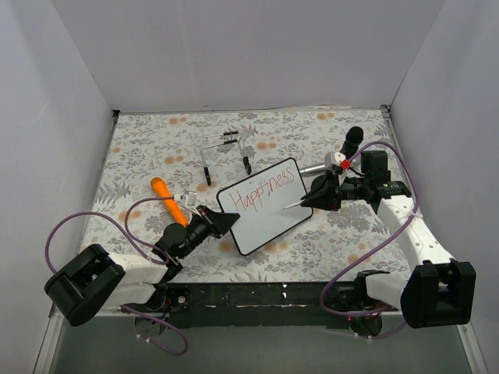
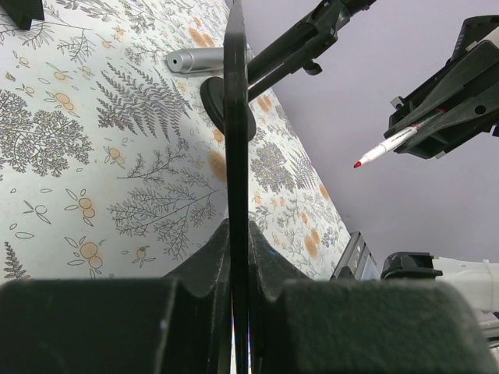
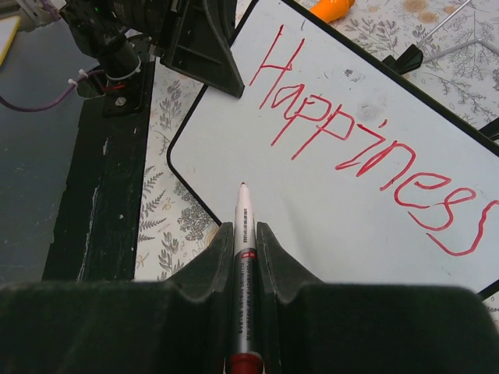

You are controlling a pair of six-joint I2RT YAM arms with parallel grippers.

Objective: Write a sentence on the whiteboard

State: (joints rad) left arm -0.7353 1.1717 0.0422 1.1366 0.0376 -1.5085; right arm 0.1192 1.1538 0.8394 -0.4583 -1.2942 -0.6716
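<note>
Your left gripper (image 2: 236,234) pinches the thin black-framed whiteboard (image 2: 235,117), which you see edge-on above floral cloth (image 2: 93,156). Off right, your right gripper (image 2: 437,125) holds a white red-tipped marker (image 2: 390,144), its tip apart from the board.

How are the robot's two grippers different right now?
The left gripper pinches the whiteboard by its edge; the right gripper holds a red marker. The left gripper sits at the board's left edge; the right gripper points in from its right side. Both are black and shut.
</note>
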